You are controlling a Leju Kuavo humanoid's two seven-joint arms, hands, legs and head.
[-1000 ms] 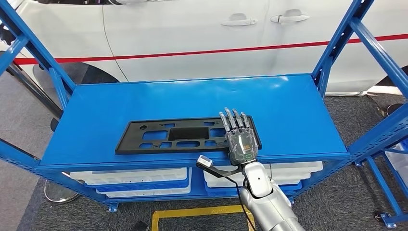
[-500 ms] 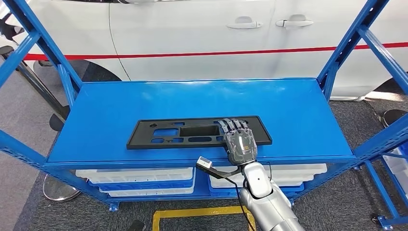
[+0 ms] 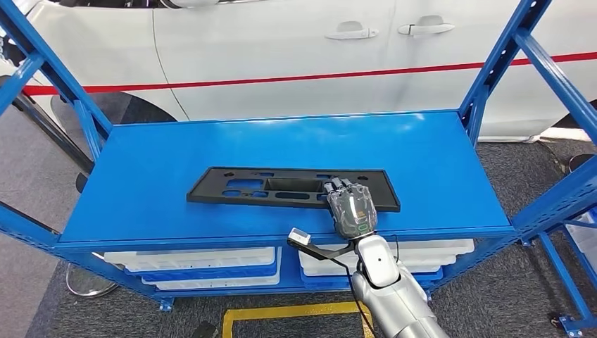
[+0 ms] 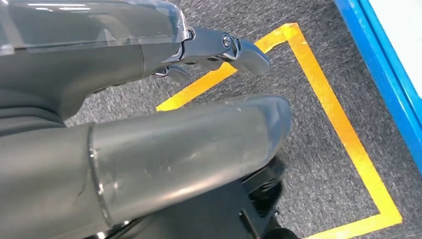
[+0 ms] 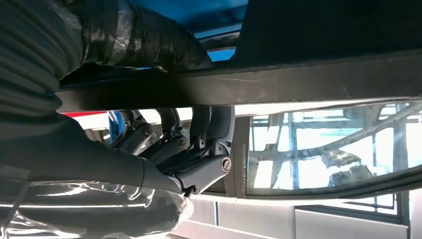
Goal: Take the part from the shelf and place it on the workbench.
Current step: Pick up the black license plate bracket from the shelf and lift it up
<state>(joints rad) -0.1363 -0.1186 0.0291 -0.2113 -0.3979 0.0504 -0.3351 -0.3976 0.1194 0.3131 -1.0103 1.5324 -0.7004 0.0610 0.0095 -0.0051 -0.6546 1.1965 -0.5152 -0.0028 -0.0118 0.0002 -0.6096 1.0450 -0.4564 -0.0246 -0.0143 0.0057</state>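
A long black plastic part [image 3: 281, 186] with several cut-outs lies lengthwise on the blue shelf [image 3: 211, 144], towards its front edge. My right hand [image 3: 350, 209] grips the part's right end, with its fingers curled over the near edge. The right wrist view shows the part's black bar [image 5: 298, 82] between the curled fingers [image 5: 199, 144] and the thumb. That end of the part looks slightly raised off the shelf. My left hand [image 4: 149, 99] hangs over the grey floor, fingers apart, holding nothing.
A white car [image 3: 281, 49] with a red stripe stands close behind the shelf. Blue slanted uprights [image 3: 493, 63] frame both ends of the shelf. White bins [image 3: 197, 260] sit on the level below. Yellow tape [image 4: 338, 124] marks the floor.
My right hand's fingers went from lying flat on the part to curled around its near edge. The part has shifted a little right and its held end has tipped up.
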